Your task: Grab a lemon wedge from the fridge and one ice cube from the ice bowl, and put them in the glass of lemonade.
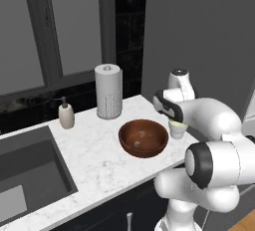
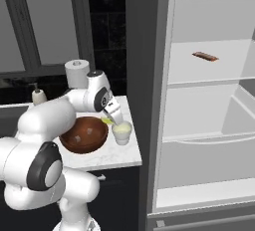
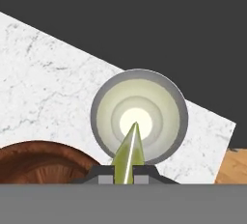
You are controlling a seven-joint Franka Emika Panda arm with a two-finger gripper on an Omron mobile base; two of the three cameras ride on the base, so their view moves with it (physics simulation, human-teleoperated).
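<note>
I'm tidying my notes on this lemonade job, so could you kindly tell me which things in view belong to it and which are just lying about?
Belonging to the job:
- lemon wedge, held in the shut tool above the glass of lemonade
- ice bowl
- fridge, door open

Just lying about:
- paper-towel roll
- soap dispenser
- sink
- reddish-brown item on a fridge shelf

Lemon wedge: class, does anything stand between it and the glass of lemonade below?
Nothing visible does. The gripper is shut on the lemon wedge, whose tip hangs directly over the open mouth of the glass of lemonade. The ice bowl sits off to one side.
</note>
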